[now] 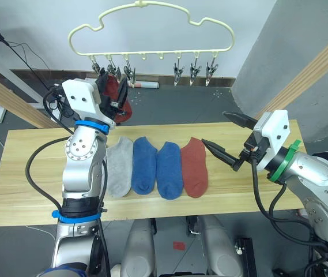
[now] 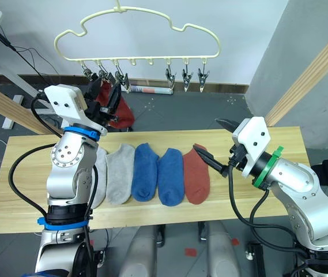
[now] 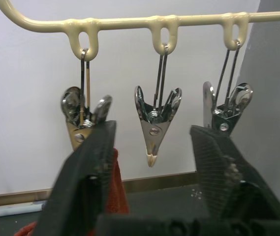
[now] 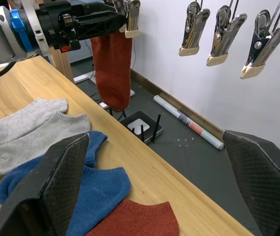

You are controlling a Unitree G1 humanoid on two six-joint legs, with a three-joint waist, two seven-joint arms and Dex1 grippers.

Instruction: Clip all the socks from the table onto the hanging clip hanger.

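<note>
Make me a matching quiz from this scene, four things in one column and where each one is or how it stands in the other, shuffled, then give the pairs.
Column one:
1. hanging red sock
2. blue socks
3. right gripper
4. left gripper

Column two:
A. open, above the table beside the lying red sock
B. flat on the table between a grey sock and a red one
C. raised at the hanger, by its left clips
D. dangling from a clip

Pairs: 1-D, 2-B, 3-A, 4-C
</note>
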